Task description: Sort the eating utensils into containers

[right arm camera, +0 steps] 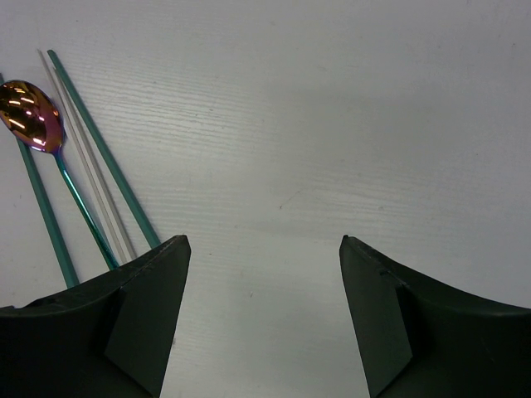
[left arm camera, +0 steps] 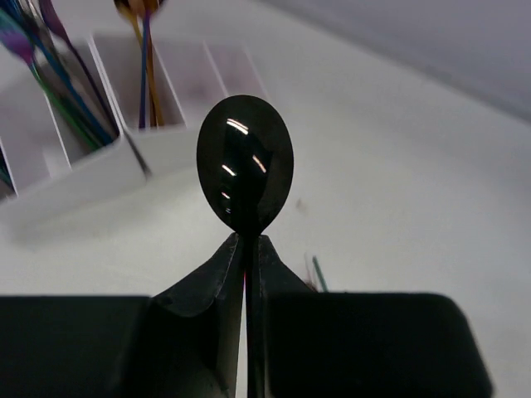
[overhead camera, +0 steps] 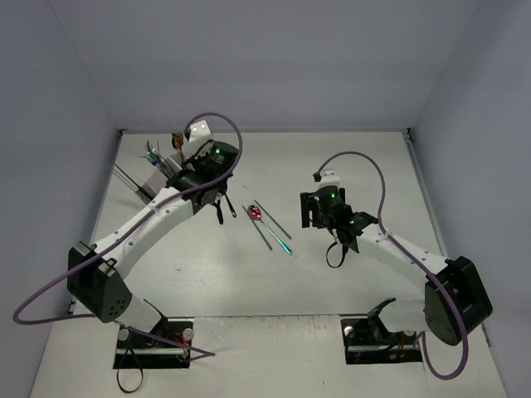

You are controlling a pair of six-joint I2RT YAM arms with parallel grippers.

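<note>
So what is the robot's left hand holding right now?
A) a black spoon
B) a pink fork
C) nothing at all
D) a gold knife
A: in the left wrist view the left gripper is shut on a black spoon, whose shiny round bowl sticks out just past the fingertips.

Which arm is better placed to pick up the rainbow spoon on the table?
Right: the right pincer hangs open beside the rainbow spoon; the left pincer is shut on a black spoon by the caddy.
</note>
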